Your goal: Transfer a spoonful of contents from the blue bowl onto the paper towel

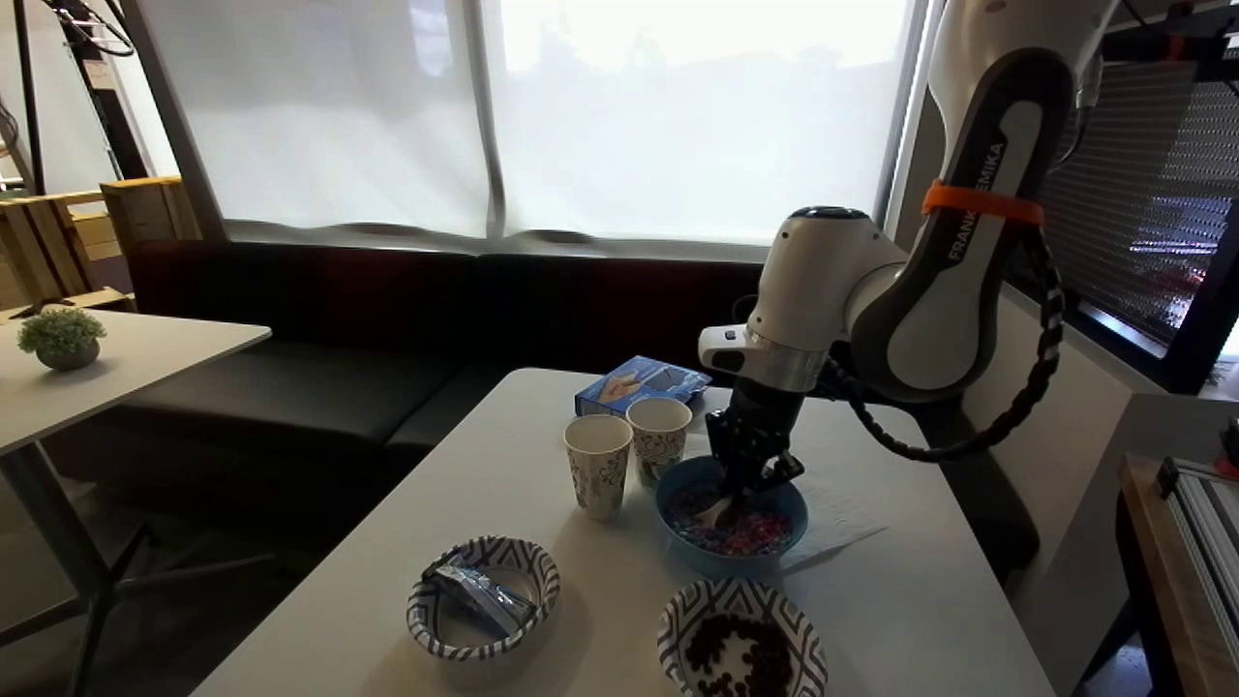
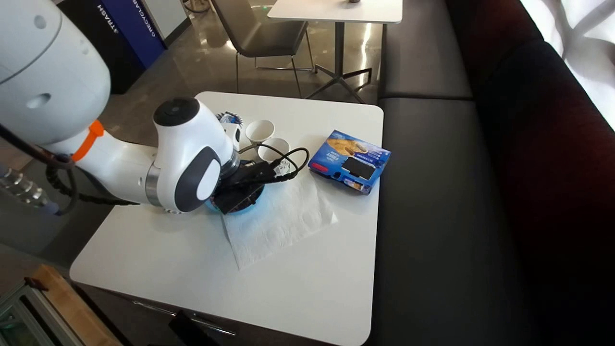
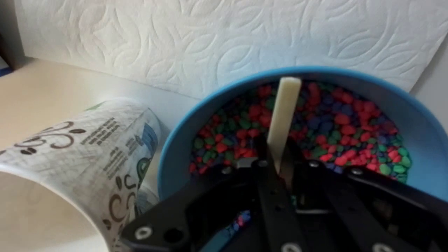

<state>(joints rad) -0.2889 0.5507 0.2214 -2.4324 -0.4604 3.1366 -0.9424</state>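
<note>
Loose red, green and blue contents lie in the smooth round blue bowl, scooping in hand, I'd judge, and the carrying not yet done. Under it all, the white round-cornered worktop is where I'd expect a spill if the load were tipped short. Next in size, the thin embossed white paper towel is spread beside the bowl, though I can't tell whether an edge runs underneath; being so light, it would probably ruck or slide if brushed. The bowl itself could skid or tip were it pushed sideways from inside. Over it hangs the black two-fingered tool, and a wide swing of that could knock down the two tall, brown-patterned white paper cups standing near the rim. The tool is clamped on a pale, flat-handled spoon, whose scoop, by the look of it, shows among the contents in an exterior view; so narrow a handle may twist in that grip if the scooping meets resistance. The smallest trouble would be the contents themselves: an overfull scoop, or too brisk a lift across the rim, would shed them before they reach the towel.
</note>
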